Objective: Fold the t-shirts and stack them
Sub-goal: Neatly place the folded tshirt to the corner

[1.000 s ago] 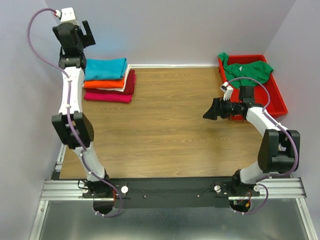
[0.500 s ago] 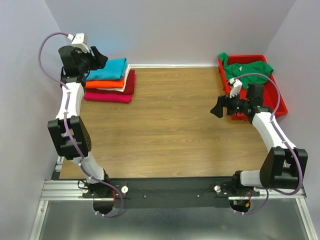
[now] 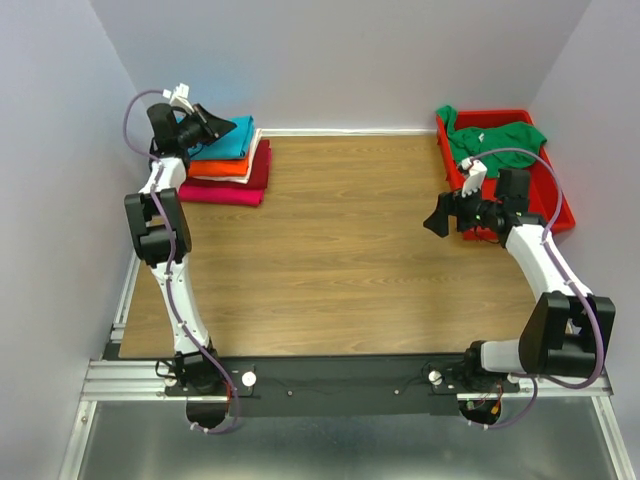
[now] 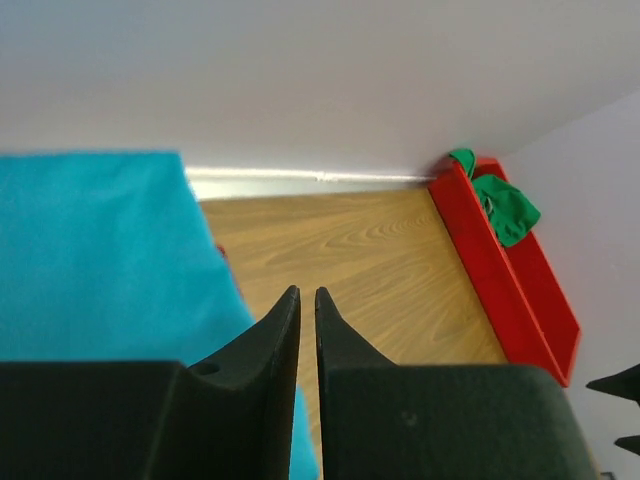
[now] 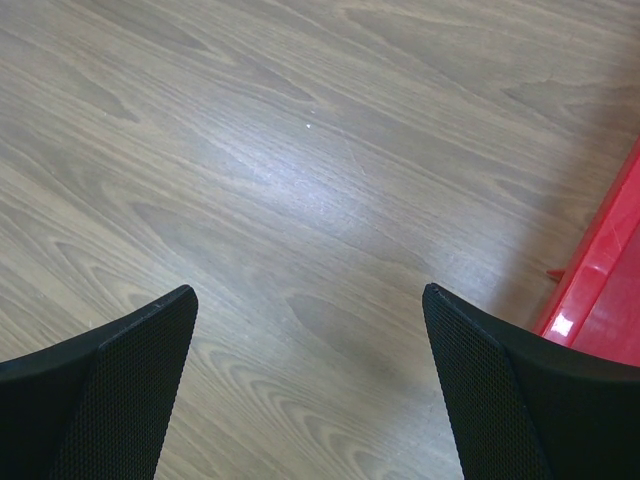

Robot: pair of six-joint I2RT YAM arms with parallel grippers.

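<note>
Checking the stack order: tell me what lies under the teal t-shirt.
Under the teal t-shirt: orange shirt, white shirt, dark red shirt, magenta shirt at the bottom. Only their edges show; the left gripper covers the far-left corner.

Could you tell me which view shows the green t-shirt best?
The top external view: the green t-shirt lies crumpled across the red bin. The left wrist view shows it small and distant; the right wrist view shows only the bin's edge.
</note>
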